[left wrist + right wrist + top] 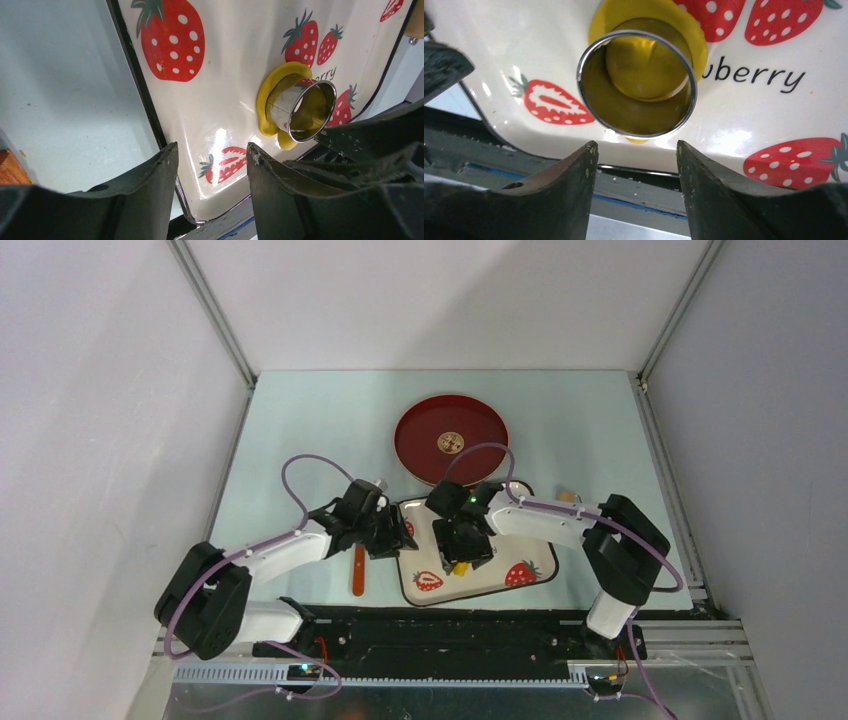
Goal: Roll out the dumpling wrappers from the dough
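The yellow dough [601, 20] lies flattened at the near edge of the strawberry-print tray [530, 550]. A shiny metal ring cutter [637, 82] stands on it, and dough [272, 95] bulges out round its base. Inside the ring a round of dough shows; I cannot tell whether it is cut free as a dumpling wrapper. My right gripper [637, 150] stands open just in front of the ring, not touching it. My left gripper [210, 155] is open over the middle of the tray's left edge, one finger over the tray and one outside the rim. From above, only a bit of dough [461, 568] shows under the right gripper [463, 552].
A red plate [450, 440] with a gold emblem sits behind the tray. An orange stick [358, 570] lies left of the tray, beside the left gripper [395, 535]. A small wooden piece [570, 497] shows at the tray's far right. The black base rail [450, 625] runs just in front.
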